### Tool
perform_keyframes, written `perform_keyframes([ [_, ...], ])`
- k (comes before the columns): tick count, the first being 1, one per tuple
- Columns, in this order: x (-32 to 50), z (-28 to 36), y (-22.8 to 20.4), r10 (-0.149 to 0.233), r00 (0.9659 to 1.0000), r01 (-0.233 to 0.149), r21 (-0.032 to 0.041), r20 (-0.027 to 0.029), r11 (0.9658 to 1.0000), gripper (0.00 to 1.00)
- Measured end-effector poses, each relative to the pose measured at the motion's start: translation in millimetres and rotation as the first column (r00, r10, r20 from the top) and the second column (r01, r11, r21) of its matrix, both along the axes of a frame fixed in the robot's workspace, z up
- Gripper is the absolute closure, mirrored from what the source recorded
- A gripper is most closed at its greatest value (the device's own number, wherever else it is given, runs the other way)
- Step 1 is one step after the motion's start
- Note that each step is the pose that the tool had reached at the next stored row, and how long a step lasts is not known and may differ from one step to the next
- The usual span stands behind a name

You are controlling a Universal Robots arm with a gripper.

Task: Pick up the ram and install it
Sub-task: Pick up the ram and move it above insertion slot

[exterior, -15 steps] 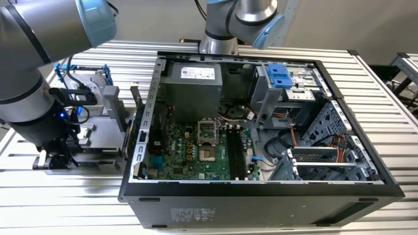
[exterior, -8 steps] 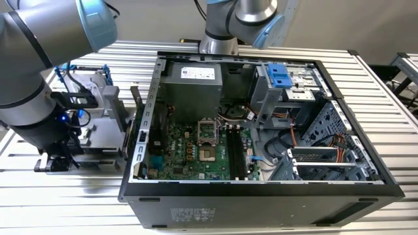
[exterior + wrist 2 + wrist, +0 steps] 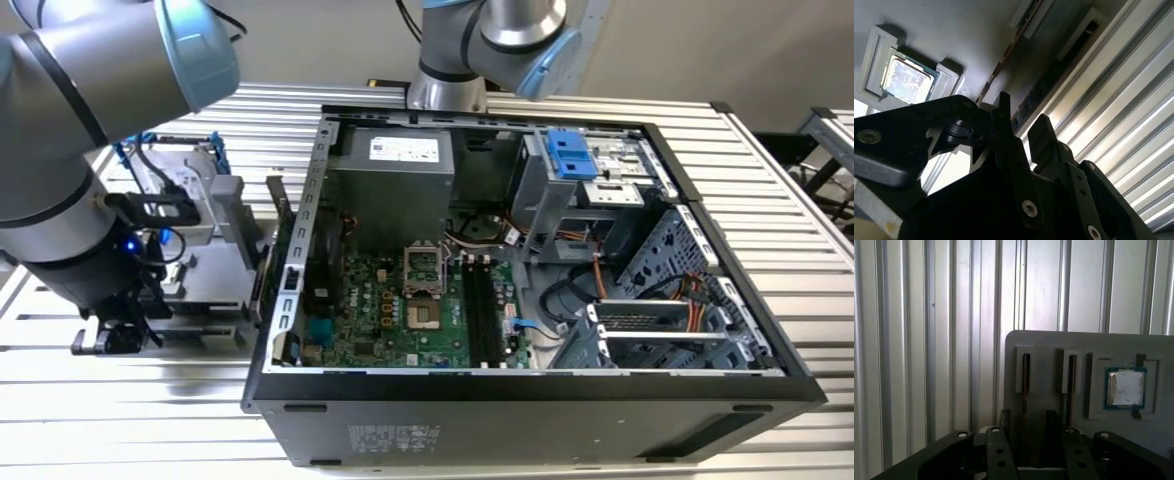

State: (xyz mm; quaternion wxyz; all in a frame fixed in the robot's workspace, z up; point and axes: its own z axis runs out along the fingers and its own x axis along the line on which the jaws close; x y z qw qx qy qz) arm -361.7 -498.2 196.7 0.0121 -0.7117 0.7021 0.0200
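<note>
In the exterior view, I see the gripper low at the exterior view's left, just beside a grey holder and outside the open computer case on the slatted surface.

In the second wrist view, the gripper is spread, its fingers apart with nothing clamped. The ram stands on edge in the holder, near a square processor chip.

In the first wrist view, the ram sits in a holder slot, in line with the gap of the gripper. The chip lies well to the side.
</note>
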Motion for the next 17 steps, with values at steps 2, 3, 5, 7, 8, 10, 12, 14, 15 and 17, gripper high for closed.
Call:
perform_keyframes([
  [2,-0.4,-0.8,0.0,0.000,1.0000,0.000,-0.0001,-0.0001,1.0000,0.00],
  [3,-0.4,-1.5,0.0,0.000,1.0000,0.000,0.0000,0.0000,1.0000,0.00],
  [5,-0.5,-2.7,0.0,0.000,1.0000,0.000,-0.0001,0.0000,1.0000,0.00],
  [7,-0.5,-3.2,0.0,0.000,1.0000,0.000,-0.0002,-0.0002,1.0000,0.00],
  [8,-0.5,-3.3,0.0,0.000,1.0000,0.000,-0.0001,-0.0002,1.0000,0.00],
  [10,-0.5,-3.4,0.0,0.000,1.0000,0.000,0.0000,-0.0001,1.0000,0.00],
  [12,-1.0,-3.5,0.0,0.000,1.0000,0.000,0.0000,0.0001,1.0000,0.00],
  [14,-1.1,-3.5,0.0,0.000,1.0000,0.000,0.0001,0.0001,1.0000,0.00],
  [15,-1.1,-3.5,0.0,0.000,1.0000,0.000,0.0001,0.0001,1.0000,0.00],
  [17,-1.1,-3.4,0.0,0.000,1.0000,0.000,-0.0001,-0.0001,1.0000,0.00],
])
